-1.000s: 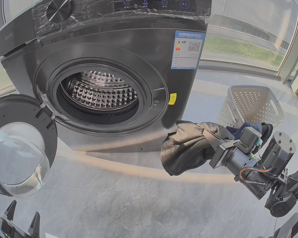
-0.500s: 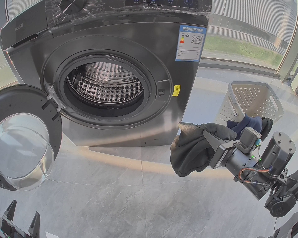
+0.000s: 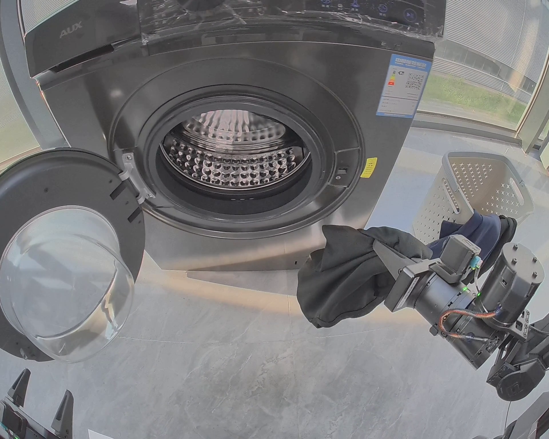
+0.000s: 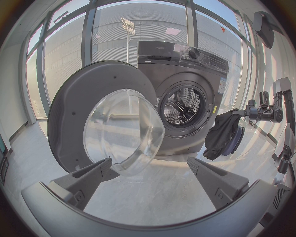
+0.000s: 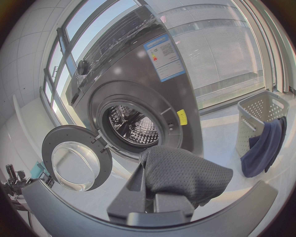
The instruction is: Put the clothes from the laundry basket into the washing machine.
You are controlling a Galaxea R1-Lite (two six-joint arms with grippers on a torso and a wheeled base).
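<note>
Head view: dark garment (image 3: pixel 343 274) was clamped in right gripper (image 3: pixel 380 251), held short of washing machine (image 3: pixel 274 63); drum (image 3: pixel 234 154) seen empty; navy garment (image 3: pixel 486 228) draped over laundry basket (image 3: pixel 492 188), not yet loaded.

The washing machine (image 3: pixel 240 68) has a smooth dark grey shell with a soft shine. Crinkly clear film (image 3: pixel 257 17) covers its top panel. The drum (image 3: pixel 234 154) inside is shiny metal, bumpy and full of little holes. The door (image 3: pixel 34 188) has a glossy see-through bowl (image 3: pixel 63 280). The dark cloth (image 3: pixel 343 274) looks matt and netted. The laundry basket (image 3: pixel 492 188) is pale plastic with little holes. The floor (image 3: pixel 229 371) is smooth, glossy grey tile.
</note>
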